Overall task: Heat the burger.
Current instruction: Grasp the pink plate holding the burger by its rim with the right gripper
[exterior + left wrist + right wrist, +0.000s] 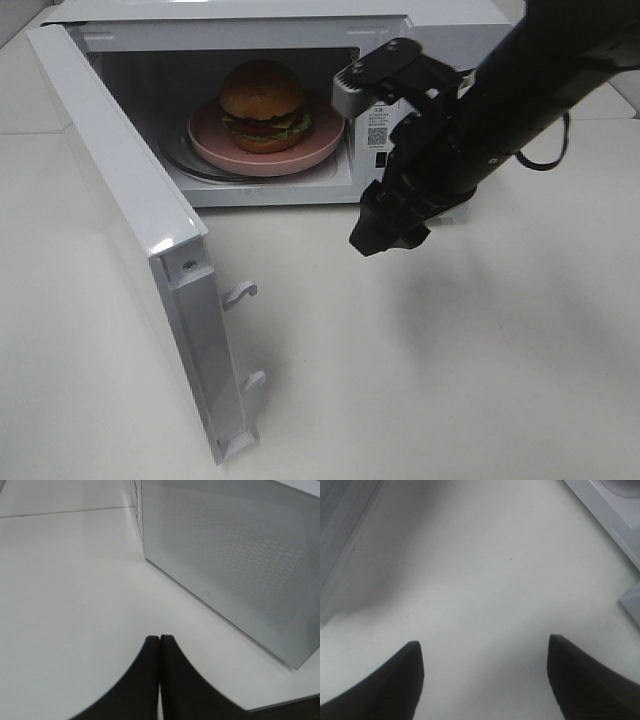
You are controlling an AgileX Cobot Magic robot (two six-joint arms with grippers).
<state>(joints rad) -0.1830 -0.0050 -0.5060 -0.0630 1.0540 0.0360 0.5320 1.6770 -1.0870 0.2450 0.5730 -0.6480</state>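
The burger [263, 103], with brown bun, lettuce and dark patty, sits on a round pink plate [320, 138] inside the open white microwave [450, 25]. Its door [130, 200] stands swung out to the left. My right gripper [385, 235] hangs open and empty above the table, just in front of the microwave's right side, outside the cavity; its fingers [395, 680] are spread wide over bare table. My left gripper [159, 645] is shut and empty, high over the table beside the door's outer face [235, 560]. The left arm is out of the high view.
The white table [480, 360] surrounds the microwave. The open door's latch hooks [240, 293] stick out toward the middle. A black cable [545, 150] loops behind the right arm. A table seam [65, 511] runs near the door.
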